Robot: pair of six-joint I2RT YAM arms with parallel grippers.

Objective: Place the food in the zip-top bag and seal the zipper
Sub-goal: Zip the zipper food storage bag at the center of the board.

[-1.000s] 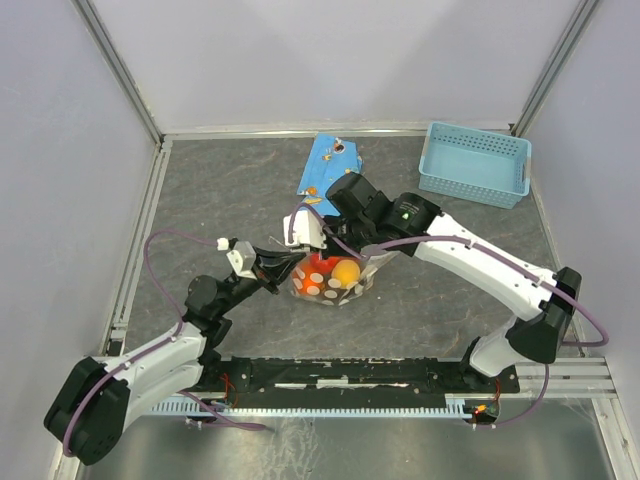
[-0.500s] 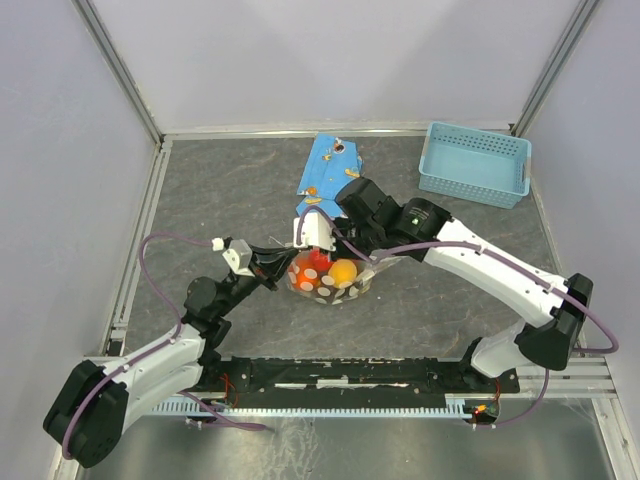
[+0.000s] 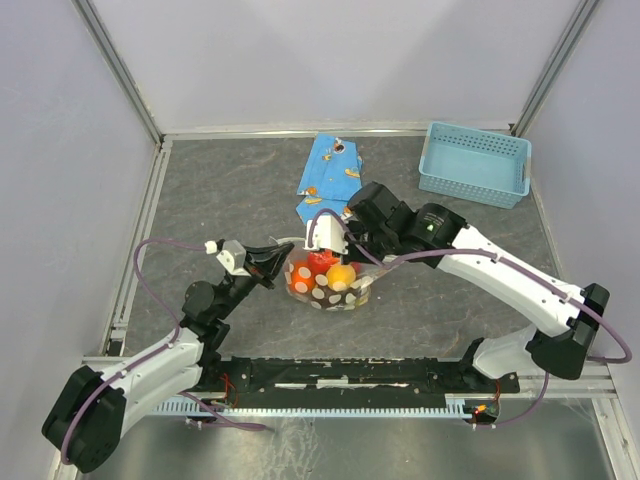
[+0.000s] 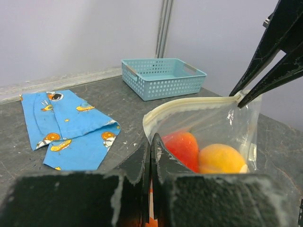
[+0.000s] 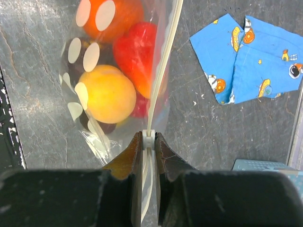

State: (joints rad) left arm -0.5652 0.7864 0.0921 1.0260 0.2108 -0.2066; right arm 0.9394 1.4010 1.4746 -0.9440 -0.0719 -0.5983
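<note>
The zip-top bag (image 3: 328, 290) sits in the middle of the gray table (image 3: 200, 190) between the two arms. All the food (image 5: 108, 94) I can see is inside it, so the job now looks like closing the top. The left gripper (image 4: 151, 142) has its fingers pressed together on one corner of the bag and the right gripper (image 5: 149, 140) squeezes the zipper's slider partway along, but the mouth is still open beyond it, so I think the right one must slide along the strip, squeezing all the way, while the left holds tight.
</note>
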